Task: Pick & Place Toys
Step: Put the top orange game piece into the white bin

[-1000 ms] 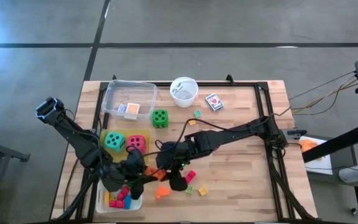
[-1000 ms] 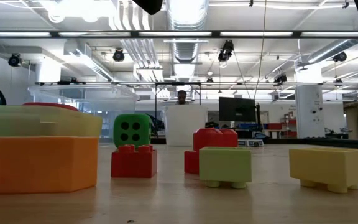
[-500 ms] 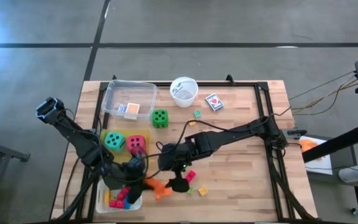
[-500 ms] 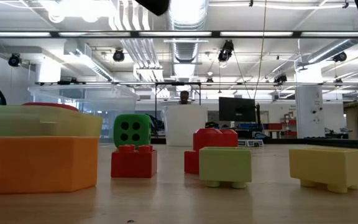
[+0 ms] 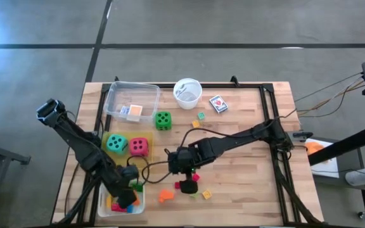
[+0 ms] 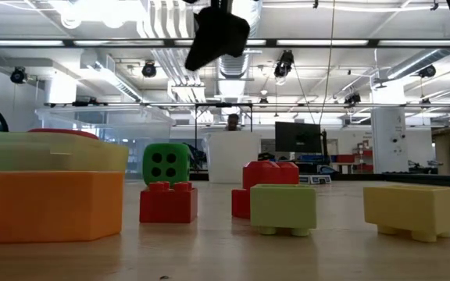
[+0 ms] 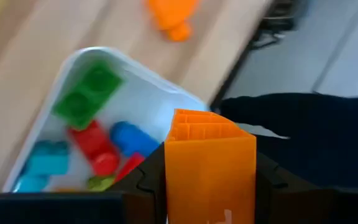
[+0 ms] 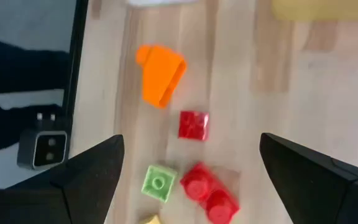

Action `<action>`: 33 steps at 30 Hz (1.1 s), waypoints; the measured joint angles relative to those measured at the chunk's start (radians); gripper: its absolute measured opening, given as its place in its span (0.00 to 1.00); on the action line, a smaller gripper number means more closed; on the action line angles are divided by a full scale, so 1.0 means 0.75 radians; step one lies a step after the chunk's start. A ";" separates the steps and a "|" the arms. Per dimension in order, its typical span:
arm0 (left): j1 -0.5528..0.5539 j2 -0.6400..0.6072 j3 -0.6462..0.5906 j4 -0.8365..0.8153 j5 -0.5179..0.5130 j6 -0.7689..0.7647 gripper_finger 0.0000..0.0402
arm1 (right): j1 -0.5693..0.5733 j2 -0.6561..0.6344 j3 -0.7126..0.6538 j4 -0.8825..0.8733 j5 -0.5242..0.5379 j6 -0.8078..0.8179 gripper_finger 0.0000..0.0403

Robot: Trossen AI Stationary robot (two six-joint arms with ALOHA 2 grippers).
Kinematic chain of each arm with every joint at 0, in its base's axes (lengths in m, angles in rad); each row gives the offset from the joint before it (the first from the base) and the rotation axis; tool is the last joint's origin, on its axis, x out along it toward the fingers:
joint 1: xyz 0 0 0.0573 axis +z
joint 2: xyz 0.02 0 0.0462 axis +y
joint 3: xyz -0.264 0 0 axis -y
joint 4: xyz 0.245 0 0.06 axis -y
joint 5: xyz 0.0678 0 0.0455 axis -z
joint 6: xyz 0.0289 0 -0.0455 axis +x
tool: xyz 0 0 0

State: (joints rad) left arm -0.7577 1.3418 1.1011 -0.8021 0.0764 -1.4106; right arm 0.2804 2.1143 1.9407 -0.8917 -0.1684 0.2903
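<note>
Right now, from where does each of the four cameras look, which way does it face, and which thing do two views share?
High view: overhead, facing straight down on the table; both arms show.
Low view: at tabletop height, facing level toward the green die; one dark arm part overhead.
Left wrist view: above the white tray; left gripper holds an orange block.
Right wrist view: facing down at loose blocks; right gripper open.
Shared: the orange loose block.

Table [image 5: 246, 145]: pale wood, dark frame along its edges.
Cup [image 5: 187, 92]: white, round, near the far edge.
Clear tray [image 5: 132, 99]: beside the cup.
Yellow tray [image 5: 151, 144]: on the table's left side.
White tray [image 7: 129, 87]: near edge.
Monitor [image 6: 297, 137]: dark, in the room behind.
</note>
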 joint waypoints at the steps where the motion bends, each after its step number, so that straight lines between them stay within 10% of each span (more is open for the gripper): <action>1: 0.000 0.001 0.000 -0.030 0.010 -0.020 0.31 | 0.005 0.000 -0.016 0.002 0.000 0.008 0.92; 33: 0.000 0.012 -0.344 0.294 0.098 -0.320 0.31 | 0.046 0.000 -0.158 0.007 0.084 0.125 0.92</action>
State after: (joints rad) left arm -0.7574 1.3505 0.8429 -0.5820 0.1497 -1.6508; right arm 0.3150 2.1143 1.8225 -0.8864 -0.1051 0.3844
